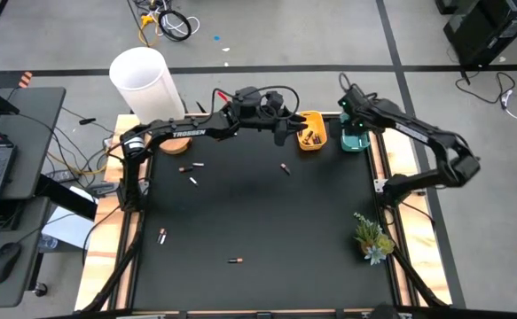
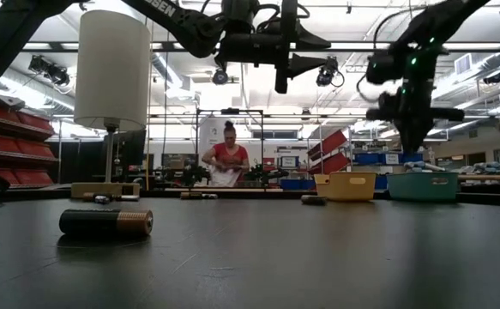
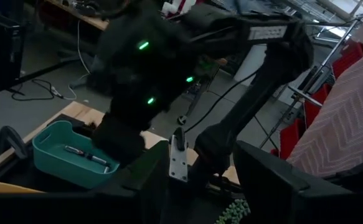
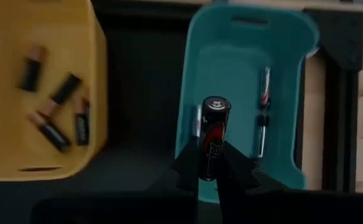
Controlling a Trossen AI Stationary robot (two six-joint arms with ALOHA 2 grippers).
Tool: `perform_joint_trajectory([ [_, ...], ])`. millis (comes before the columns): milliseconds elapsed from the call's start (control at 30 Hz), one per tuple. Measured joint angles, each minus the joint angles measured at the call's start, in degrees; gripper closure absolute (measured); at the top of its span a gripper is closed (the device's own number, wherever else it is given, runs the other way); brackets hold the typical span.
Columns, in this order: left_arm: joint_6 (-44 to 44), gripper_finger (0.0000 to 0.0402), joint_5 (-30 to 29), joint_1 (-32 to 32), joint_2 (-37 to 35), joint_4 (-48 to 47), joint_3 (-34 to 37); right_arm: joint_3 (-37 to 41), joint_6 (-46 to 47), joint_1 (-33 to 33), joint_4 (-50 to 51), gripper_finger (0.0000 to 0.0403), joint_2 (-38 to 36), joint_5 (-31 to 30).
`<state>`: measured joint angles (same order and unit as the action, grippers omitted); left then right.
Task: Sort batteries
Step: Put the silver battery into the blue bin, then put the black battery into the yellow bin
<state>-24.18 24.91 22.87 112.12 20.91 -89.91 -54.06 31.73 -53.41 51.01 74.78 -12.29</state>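
On the left of the black table, a white cylinder stands at the far left corner, with a round wooden disc just beside its base. Loose batteries lie scattered over the left and middle of the mat: three near the far left, one toward the near left edge, one near the front centre, and one in the middle toward the far side. In the low view the closest of them, dark with a copper end, lies on its side. The wide middle and near right of the mat are bare room.

The left gripper hangs above the far edge, just beside the yellow tray, its fingers spread apart with nothing between them. The yellow tray holds several dark, copper-tipped batteries.

Next to it, across a clear gap, sits the teal tray at the far right edge of the mat. The right gripper hovers directly over it, fingers pressed onto a black-and-red battery held on end. Below it three slim batteries lie on the teal tray's floor.

An artificial plant sits at the near right edge.
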Motion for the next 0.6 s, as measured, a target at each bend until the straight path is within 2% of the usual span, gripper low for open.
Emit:
perform_joint_trajectory([
  [200,0.0,0.0209,0.3,0.0,0.0,0.0,0.0,0.0,-2.3,-0.2,0.1,0.0372,6.0,1.4],
  [267,0.0,0.0209,0.7,0.0,0.0,-0.1,0.0,0.0,-3.6,-0.2,0.5,0.0350,7.3,2.9],
  [433,0.0,0.0209,1.2,0.0,0.0,-0.1,0.0,0.0,-3.9,-0.6,2.5,0.0260,9.0,2.9],
  [600,-0.1,0.0209,1.7,0.0,0.0,-0.1,0.0,0.0,-4.4,-0.6,2.5,0.0231,7.5,2.6],
])
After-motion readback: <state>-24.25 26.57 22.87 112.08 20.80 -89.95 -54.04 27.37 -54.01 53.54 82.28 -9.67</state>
